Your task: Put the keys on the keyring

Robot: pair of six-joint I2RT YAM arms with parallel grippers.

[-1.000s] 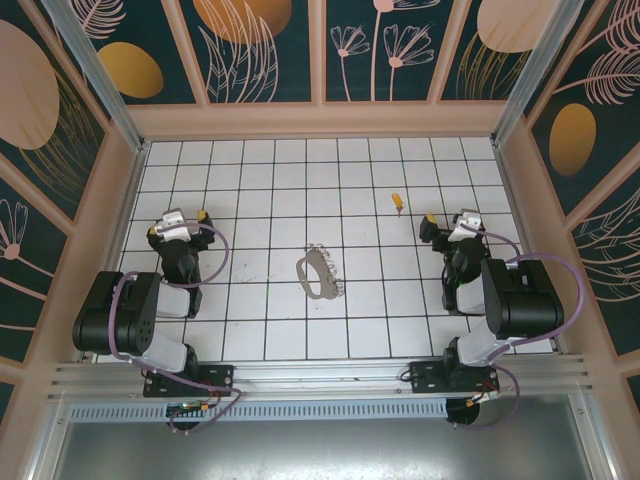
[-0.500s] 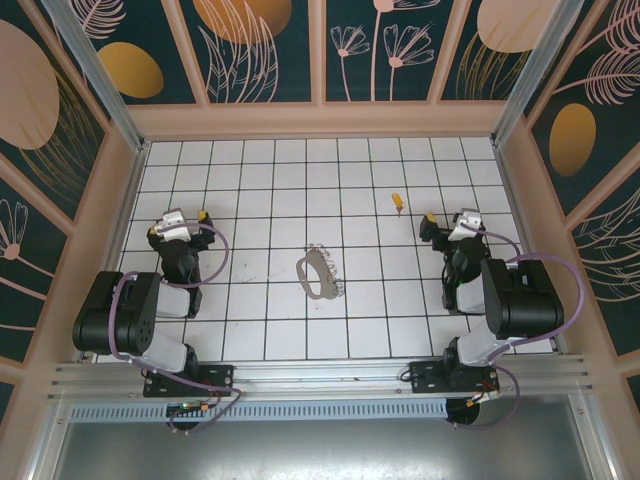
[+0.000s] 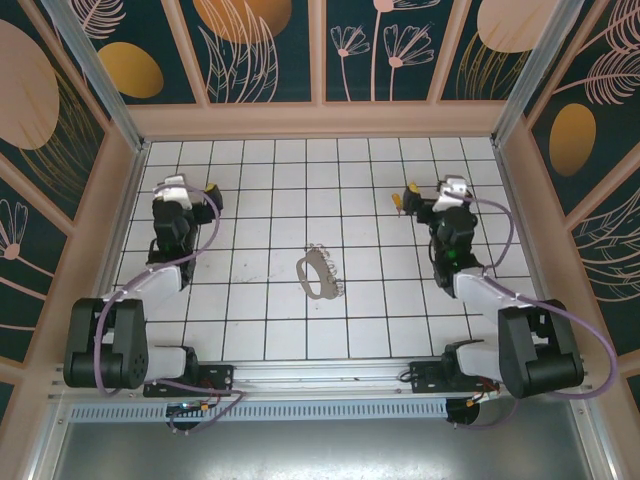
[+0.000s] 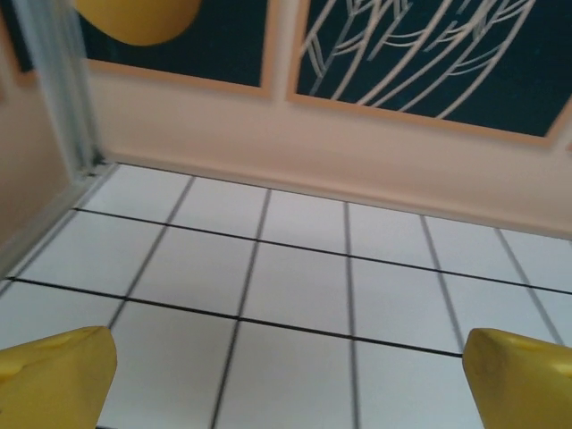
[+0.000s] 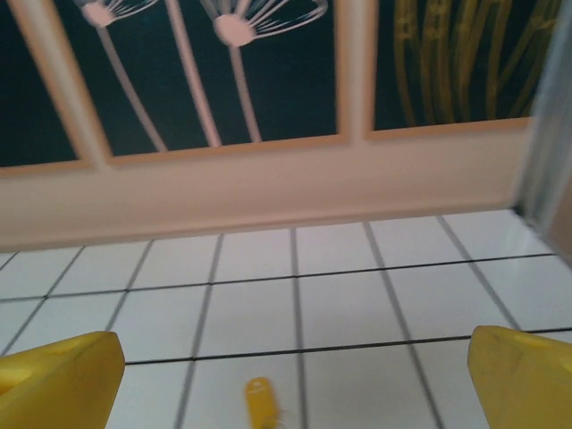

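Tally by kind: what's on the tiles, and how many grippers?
key: 1, orange-yellow, lying on the tiles
keyring: 1, grey-brown loop, mid-floor
grippers: 2, left gripper and right gripper, both open and empty
Total: 4

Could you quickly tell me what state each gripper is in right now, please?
Left gripper: open, holding nothing.
Right gripper: open, holding nothing; key on the tiles before it.
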